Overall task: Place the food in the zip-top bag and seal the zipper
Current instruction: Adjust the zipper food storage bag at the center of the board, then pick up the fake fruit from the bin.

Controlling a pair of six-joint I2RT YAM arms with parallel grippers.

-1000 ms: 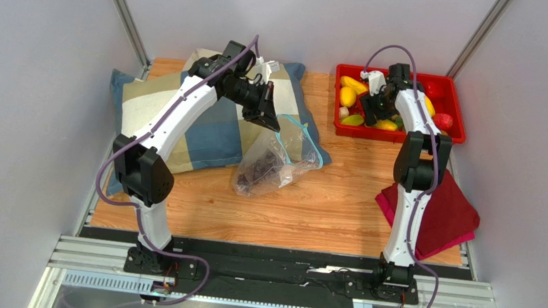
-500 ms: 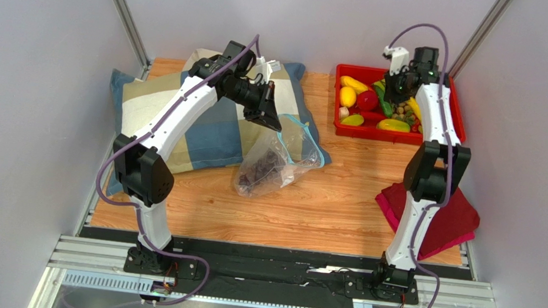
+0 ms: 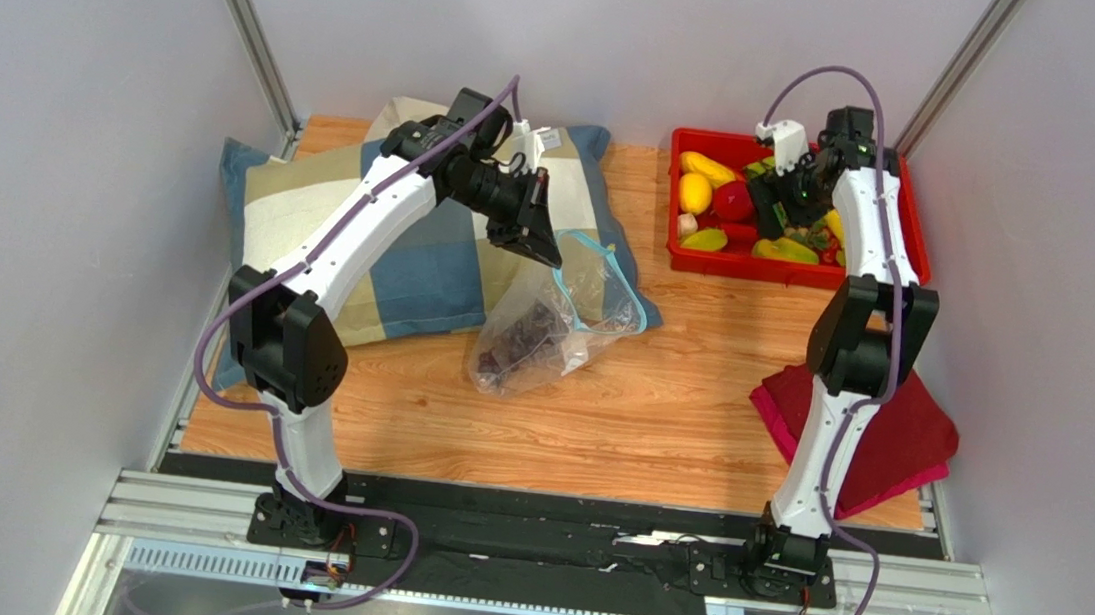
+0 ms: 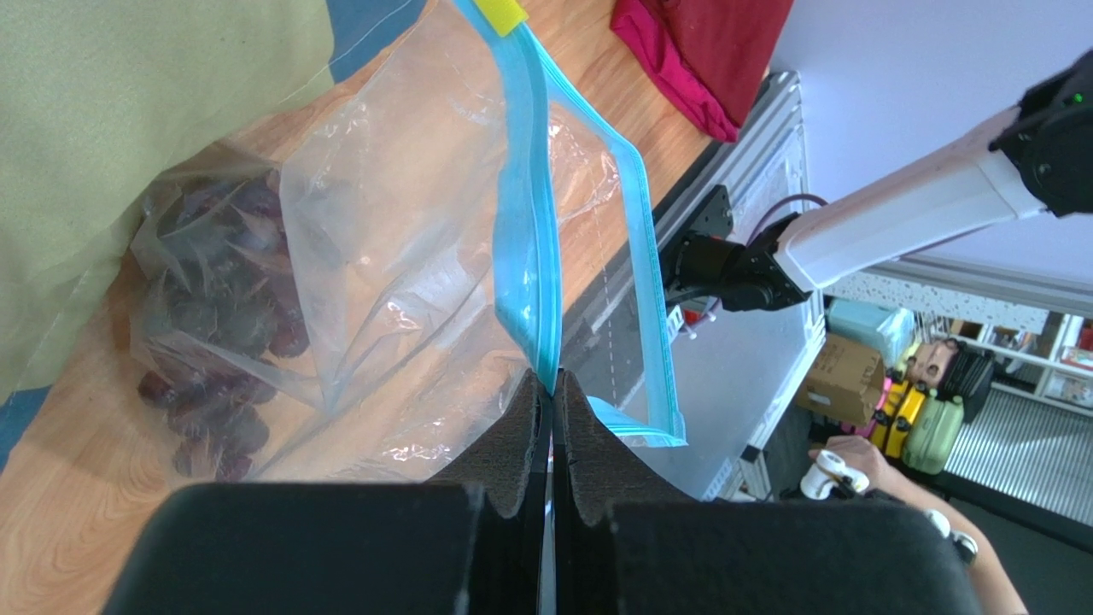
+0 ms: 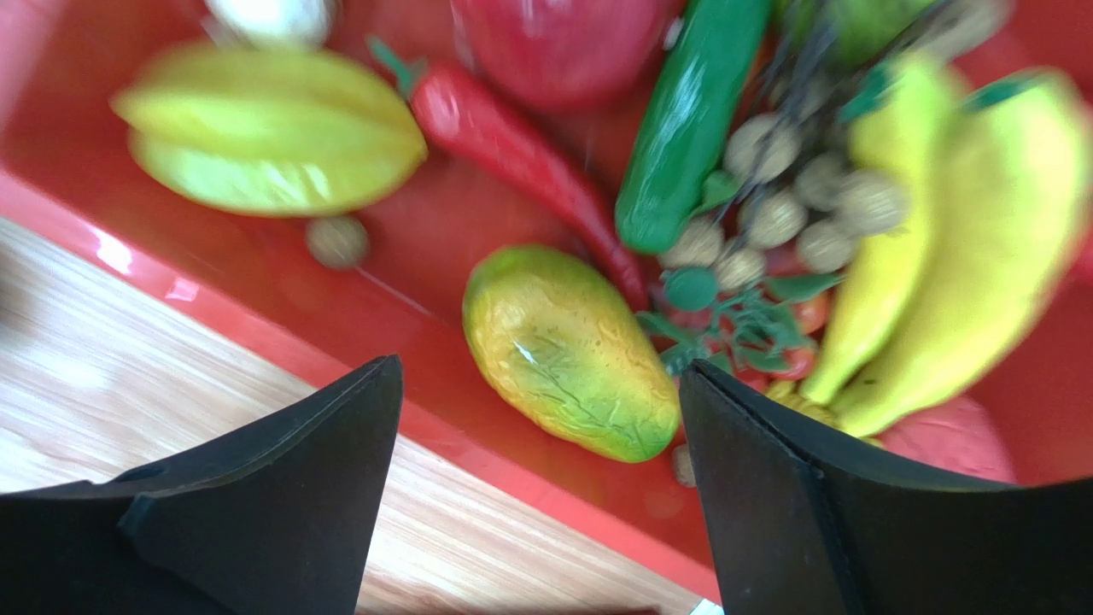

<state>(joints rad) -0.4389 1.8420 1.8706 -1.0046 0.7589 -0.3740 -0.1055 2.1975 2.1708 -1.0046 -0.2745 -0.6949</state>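
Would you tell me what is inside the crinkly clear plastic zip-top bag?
The bag holds a dark purple grape bunch at its closed end; nothing else shows through. The left hand hides one edge.

Left arm (image 3: pixel 366 222) reaching forward, left fingers (image 4: pixel 513 442) pinched shut, right arm (image 3: pixel 865 240) extended, right fingers (image 5: pixel 257 513) spread wide

Pillow (image 3: pixel 270 198) back left; zip-top bag (image 3: pixel 576 311) before it, grapes (image 3: pixel 512 350) inside; food (image 3: pixel 695 192) in tray (image 3: pixel 754 269) back right; cloth (image 3: pixel 904 433) front right.

Both arms (image 3: pixel 366 222) have white links, black joints, looping purple cables (image 3: pixel 198 365) and black wedge-shaped fingers (image 5: pixel 257 513).
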